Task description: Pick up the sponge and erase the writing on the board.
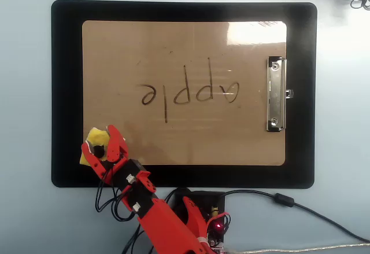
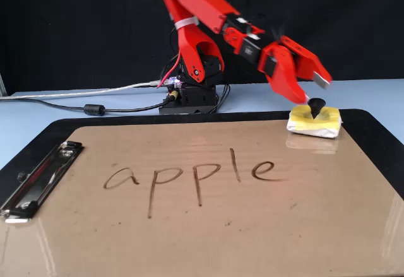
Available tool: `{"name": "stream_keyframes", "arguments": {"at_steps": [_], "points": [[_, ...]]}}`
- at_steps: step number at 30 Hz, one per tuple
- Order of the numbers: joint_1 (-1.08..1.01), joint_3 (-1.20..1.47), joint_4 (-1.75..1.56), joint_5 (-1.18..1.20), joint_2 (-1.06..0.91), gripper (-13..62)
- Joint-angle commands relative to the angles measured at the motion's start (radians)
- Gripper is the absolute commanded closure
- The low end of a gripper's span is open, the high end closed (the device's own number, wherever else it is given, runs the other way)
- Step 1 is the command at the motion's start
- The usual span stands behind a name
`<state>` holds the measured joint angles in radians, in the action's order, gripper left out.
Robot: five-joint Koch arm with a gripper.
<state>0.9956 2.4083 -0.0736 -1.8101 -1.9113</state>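
Observation:
The yellow sponge (image 1: 92, 136) lies on the board's near-left corner in the overhead view and at the far right (image 2: 314, 123) in the fixed view, its black centre knob pointing up. My red gripper (image 1: 99, 140) hangs open right over it (image 2: 314, 93), one finger on each side of the knob, and its tips are still above the knob's top. The tan board (image 1: 173, 51) (image 2: 189, 233) bears the dark writing "apple" (image 1: 191, 92) (image 2: 196, 176) across its middle, apart from the gripper. The arm hides part of the sponge from above.
The board rests on a larger black mat (image 1: 66, 92) (image 2: 379, 138). Its silver clip (image 1: 276, 95) (image 2: 38, 176) sits on one short edge. The arm's base (image 1: 199, 208) (image 2: 189, 97) and its cables (image 2: 95, 108) lie beyond the mat's edge.

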Motion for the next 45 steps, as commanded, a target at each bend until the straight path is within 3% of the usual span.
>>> {"name": "stream_keyframes", "arguments": {"at_steps": [1, 9, 45], "points": [[0.021, -0.058, -0.101, -0.017, 0.044, 16.1], [0.084, -0.043, -0.485, -0.015, 0.224, 16.3], [0.13, 0.209, -0.489, 0.178, 0.229, 20.1]]}}
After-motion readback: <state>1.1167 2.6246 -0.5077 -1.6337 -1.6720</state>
